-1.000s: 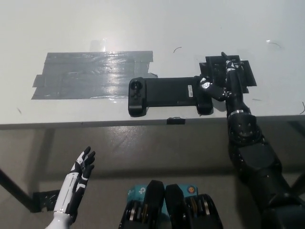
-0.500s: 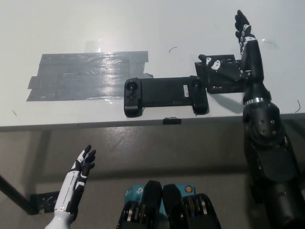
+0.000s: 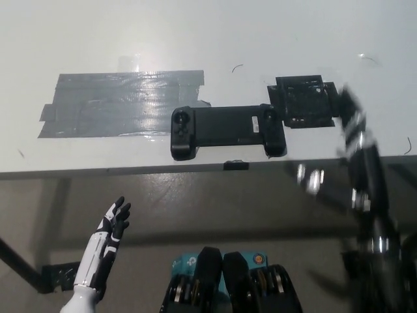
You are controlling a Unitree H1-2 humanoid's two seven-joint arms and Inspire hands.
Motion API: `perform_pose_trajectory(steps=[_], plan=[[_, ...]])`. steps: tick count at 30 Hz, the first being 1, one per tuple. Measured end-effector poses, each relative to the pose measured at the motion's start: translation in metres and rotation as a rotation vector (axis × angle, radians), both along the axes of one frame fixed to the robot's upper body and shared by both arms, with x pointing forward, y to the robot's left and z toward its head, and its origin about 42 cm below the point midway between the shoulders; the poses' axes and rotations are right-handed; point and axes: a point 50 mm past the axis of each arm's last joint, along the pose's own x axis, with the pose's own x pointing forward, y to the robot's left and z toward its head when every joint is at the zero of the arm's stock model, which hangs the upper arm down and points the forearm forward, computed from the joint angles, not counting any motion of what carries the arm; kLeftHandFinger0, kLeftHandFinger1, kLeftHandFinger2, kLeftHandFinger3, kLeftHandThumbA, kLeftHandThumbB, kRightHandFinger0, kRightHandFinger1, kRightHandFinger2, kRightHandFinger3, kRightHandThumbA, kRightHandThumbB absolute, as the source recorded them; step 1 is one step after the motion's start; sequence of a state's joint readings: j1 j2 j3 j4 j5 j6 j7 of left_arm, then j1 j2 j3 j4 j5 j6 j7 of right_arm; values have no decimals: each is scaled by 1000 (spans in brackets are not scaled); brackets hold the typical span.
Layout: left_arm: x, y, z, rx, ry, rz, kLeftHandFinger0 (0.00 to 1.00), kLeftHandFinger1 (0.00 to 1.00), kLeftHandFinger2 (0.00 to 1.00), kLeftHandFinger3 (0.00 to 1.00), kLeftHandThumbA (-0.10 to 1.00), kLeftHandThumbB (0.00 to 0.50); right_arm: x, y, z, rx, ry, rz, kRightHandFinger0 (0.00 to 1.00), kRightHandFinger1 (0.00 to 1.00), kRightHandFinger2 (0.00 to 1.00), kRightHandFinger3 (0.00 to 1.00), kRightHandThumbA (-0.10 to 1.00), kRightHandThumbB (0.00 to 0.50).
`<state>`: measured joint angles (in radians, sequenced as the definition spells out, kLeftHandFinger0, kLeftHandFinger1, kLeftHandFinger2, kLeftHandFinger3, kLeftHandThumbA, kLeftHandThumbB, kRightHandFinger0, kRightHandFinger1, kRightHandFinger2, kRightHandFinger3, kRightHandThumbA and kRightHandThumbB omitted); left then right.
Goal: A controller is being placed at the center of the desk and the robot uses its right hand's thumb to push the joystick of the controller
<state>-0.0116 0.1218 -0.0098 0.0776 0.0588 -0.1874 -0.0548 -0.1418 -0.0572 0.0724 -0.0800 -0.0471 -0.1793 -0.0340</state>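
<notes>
Lying flat on the white table (image 3: 215,26), long axis running side to side, close behind the near edge: the black controller (image 3: 227,130), with one joystick (image 3: 182,120) near its left end and another (image 3: 269,117) near its right end, both facing up and uncovered, presumably laid this way so a thumb can press down from above. Sitting just right of the controller and touching or nearly touching its right end: a patch of black tape (image 3: 303,100), probably marking or anchoring a spot. Spreading left of the controller and reaching under its left end: a broad sheet of grey tape (image 3: 120,103), glossy and flat. Showing only as a motion-smeared streak to the right of the controller, clear of it and apart from either stick: the black right robot hand (image 3: 352,124), too blurred for telling whether spread or pressed together. Hanging low and left of the controller, below the table's near edge, resting with fingers spread and holding nothing: the white left robot hand (image 3: 115,223). Leaving plenty of bare surface behind the controller, yet little in front, so approaching from above or from the right looks safest; pushing toward the near edge risks sliding the controller off.
</notes>
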Motion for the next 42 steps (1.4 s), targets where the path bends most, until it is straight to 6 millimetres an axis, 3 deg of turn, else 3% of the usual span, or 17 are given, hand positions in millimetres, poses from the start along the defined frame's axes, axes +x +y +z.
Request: perform_pose_trajectory(steps=[3, 6, 10, 14, 36, 42], plan=[[0, 0, 0, 0, -1, -1, 1000, 1000, 1000, 1000, 946, 80, -19, -4, -33, 1, 111, 4, 1000, 1000, 1000, 1000, 1000, 339], [0, -1, 0, 0, -3, -1, 1000, 1000, 1000, 1000, 951, 80, -23, -6, -57, -9, 191, 9, 1000, 1000, 1000, 1000, 1000, 311], [-1, -1, 0, 0, -2, -1, 1000, 1000, 1000, 1000, 949, 70, -22, -8, -73, -43, 234, 14, 1000, 1000, 1000, 1000, 992, 268], [-1, 0, 0, 0, -2, -1, 1000, 1000, 1000, 1000, 949, 74, -23, -6, -87, -63, 266, 33, 1000, 1000, 1000, 1000, 971, 280], [3, 1, 4, 0, -16, 2, 1000, 1000, 1000, 1000, 940, 76, -13, -3, -88, -100, 240, 51, 1000, 1000, 1000, 1000, 985, 298], [4, 1, 4, 0, -16, 2, 1000, 1000, 1000, 1000, 937, 67, -12, -3, -89, -109, 236, 53, 1000, 1000, 1000, 1000, 971, 271]])
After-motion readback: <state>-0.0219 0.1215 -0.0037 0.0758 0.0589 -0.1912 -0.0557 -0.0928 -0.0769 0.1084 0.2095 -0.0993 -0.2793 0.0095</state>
